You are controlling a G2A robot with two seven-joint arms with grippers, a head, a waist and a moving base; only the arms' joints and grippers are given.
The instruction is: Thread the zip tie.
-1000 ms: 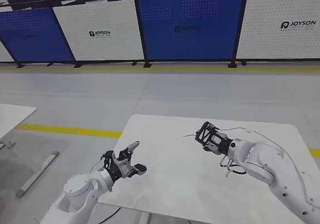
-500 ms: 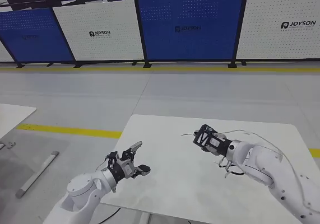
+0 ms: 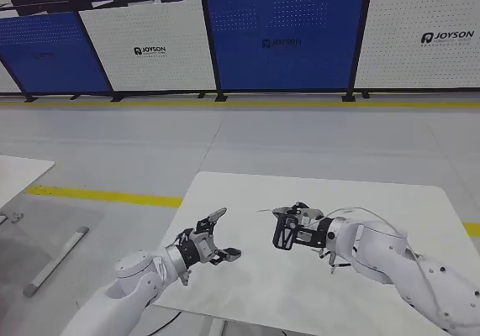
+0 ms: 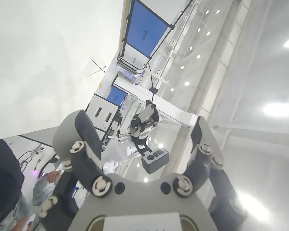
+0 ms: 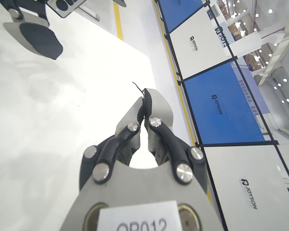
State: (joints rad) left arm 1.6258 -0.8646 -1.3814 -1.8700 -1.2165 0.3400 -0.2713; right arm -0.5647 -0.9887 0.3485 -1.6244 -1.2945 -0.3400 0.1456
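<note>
Right wrist: jaws (closed) pinch zip tie [image 5: 138, 88].

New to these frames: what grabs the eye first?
The right tool stands out most: it is shut on a thin black zip tie whose tip pokes out past its fingertips, above the middle of the white table. Facing it across a gap, the left tool is wide open and holds nothing, near the table's left edge.

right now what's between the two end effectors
Bare table, per the top view; left end effector open, right end effector shut on the zip tie.
</note>
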